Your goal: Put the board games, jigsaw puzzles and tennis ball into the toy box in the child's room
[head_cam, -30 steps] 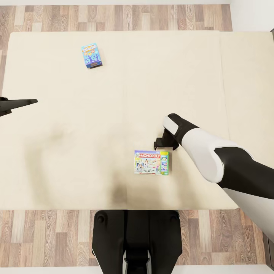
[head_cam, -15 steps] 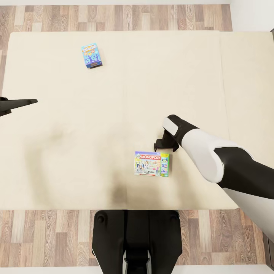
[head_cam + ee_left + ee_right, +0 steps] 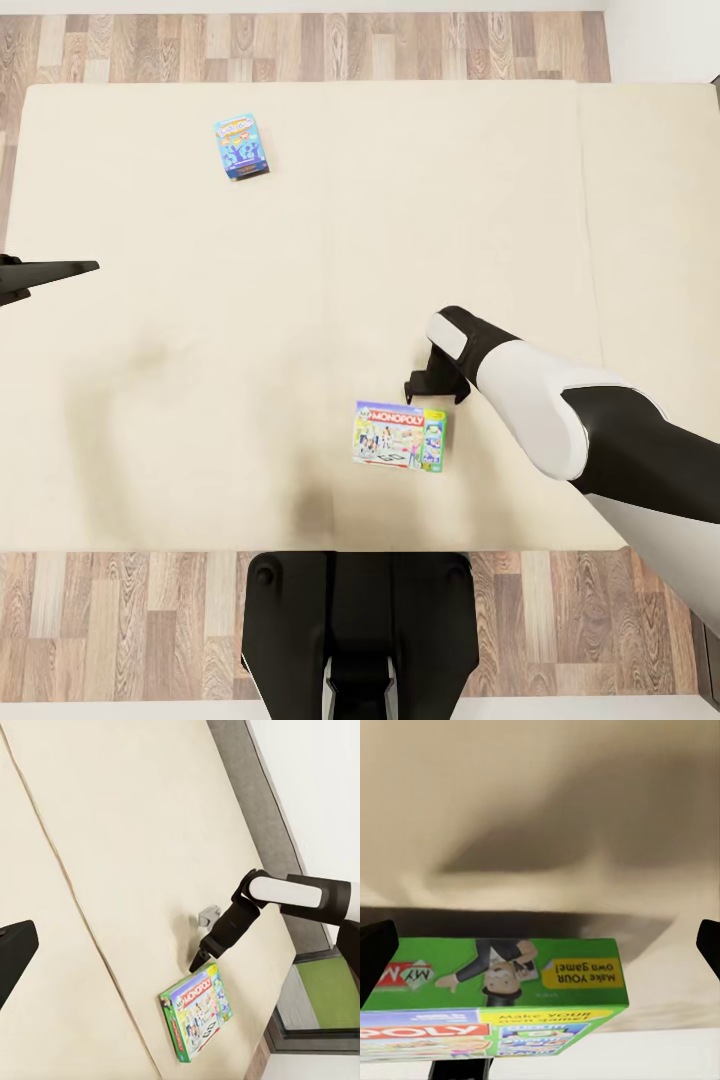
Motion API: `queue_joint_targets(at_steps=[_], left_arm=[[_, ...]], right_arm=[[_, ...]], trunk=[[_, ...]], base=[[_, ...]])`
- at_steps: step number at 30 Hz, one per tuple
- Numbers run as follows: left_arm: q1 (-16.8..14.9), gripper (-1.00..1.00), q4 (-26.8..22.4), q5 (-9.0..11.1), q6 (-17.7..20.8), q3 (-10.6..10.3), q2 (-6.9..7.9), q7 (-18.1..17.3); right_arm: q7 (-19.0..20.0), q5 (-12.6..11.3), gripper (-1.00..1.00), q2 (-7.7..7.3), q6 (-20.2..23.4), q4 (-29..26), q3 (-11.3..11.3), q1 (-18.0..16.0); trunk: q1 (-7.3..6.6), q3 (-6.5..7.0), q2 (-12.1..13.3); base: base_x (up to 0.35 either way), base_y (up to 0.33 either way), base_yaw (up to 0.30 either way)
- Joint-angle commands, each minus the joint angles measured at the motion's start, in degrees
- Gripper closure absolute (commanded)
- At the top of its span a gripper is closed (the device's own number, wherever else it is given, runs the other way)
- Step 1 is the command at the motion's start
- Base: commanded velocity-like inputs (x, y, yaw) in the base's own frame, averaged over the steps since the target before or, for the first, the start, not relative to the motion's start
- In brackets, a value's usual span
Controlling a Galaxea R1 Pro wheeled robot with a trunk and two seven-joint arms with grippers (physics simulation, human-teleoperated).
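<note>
The black right gripper (image 3: 436, 385), fingers spread apart, hovered just beside the colourful green-edged Monopoly board game box (image 3: 399, 437) on the cream bed (image 3: 300, 280).

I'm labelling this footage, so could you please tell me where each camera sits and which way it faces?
Head view: high on the robot, looking straight down at the bed; shows its base, the right arm and the left gripper.
Left wrist view: beside the left arm, looking across the mattress at the right gripper.
Right wrist view: low over the mattress, between two dark fingers, facing a green box edge.
All three share the Monopoly box.
</note>
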Motion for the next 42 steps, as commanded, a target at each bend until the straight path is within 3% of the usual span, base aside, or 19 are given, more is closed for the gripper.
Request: queue_joint_targets(at_steps=[1,42], left_arm=[[0.0,-1.0,0.0,0.0,0.6,0.0,0.02,-0.2],[0.0,-1.0,0.0,0.0,0.6,-0.1,0.02,-0.2]], right_arm=[[-0.6,-0.6,-1.0,0.01,0.1,0.0,0.0,0.0],[-0.6,-0.5,-1.0,0.01,0.1,0.1,0.0,1.4]], trunk=[[0.04,-0.06,-0.1],[0.04,-0.06,-0.1]], base=[[0.0,0.0,0.0],[0.0,0.0,0.0]])
